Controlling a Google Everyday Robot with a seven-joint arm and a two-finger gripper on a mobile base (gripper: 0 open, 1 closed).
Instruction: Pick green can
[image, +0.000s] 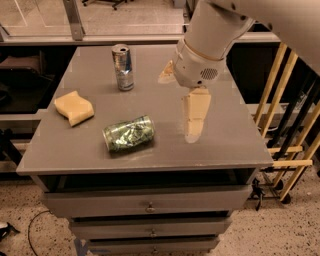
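Camera view: looks down from the front onto a grey surface (227, 142), the top of a cabinet with drawers (150, 205).
Green can (129, 133): lies on its side in the lower-left centre of the frame, near the front edge of the surface. Its mottled green and silver wall faces up and its ends point left and right. Nothing touches it.
Tool (178, 110): hangs over the right-centre of the surface, below the arm's thick white wrist (200, 60). It is open and holds nothing. One cream finger (195, 117) points down toward the surface, and the other (167, 74) shows at the wrist's left edge, well apart from the first. The tool is to the right of the green can, with bare surface between them.
Silver-and-blue can (122, 66): stands upright in the upper-left centre, behind the green can.
Yellow sponge (74, 107): lies at the left, near the surface's left edge, apart from both cans.
Wooden rails (287, 115): lean at the right of the frame, beside the cabinet.
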